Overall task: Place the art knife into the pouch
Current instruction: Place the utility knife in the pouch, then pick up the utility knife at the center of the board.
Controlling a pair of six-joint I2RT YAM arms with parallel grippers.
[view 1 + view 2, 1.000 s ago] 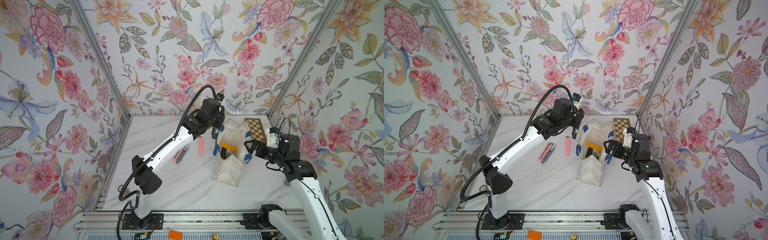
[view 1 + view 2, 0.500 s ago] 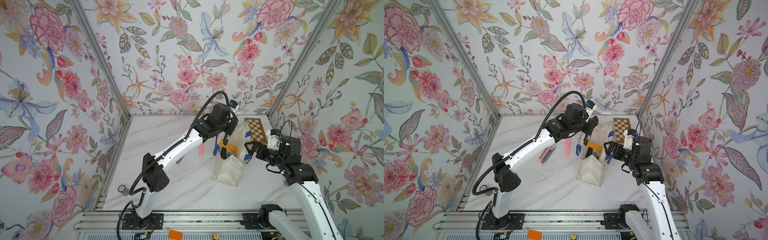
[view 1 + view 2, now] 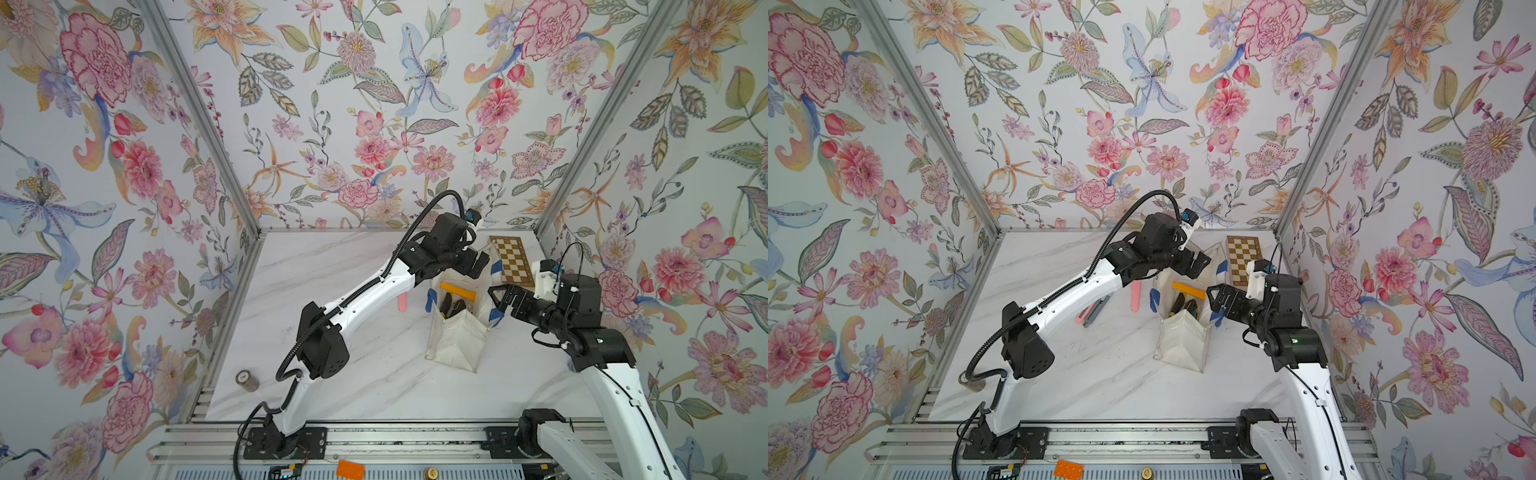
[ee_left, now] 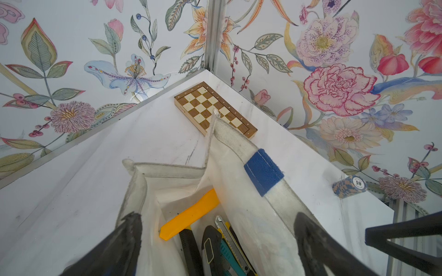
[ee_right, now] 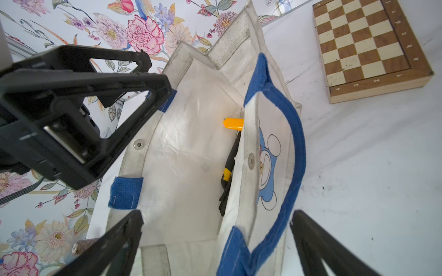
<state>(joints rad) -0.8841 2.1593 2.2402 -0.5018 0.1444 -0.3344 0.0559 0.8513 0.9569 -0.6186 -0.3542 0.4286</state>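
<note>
Over the pouch [image 3: 453, 340], the left gripper [image 4: 217, 216] has just sprung wide. A second ago it was pinched shut; now its fingers stand apart and empty. Down inside the pouch lies the art knife [image 4: 230, 239], beside an orange scraper [image 4: 191, 212]. That looks like the drop made! The right gripper [image 5: 216, 215] hangs open at the rim, holding nothing.

A folded brown-and-cream chessboard [image 3: 512, 262] lies flat in the far right corner of the white marble tabletop [image 3: 332, 266], hemmed in by floral wallpaper [image 3: 374, 104]. A pink stick [image 3: 1135, 296] and a grey pen-like tool [image 3: 1096, 311] lie mid-table; a brown chip stack [image 3: 247, 380] stands at the near left edge
</note>
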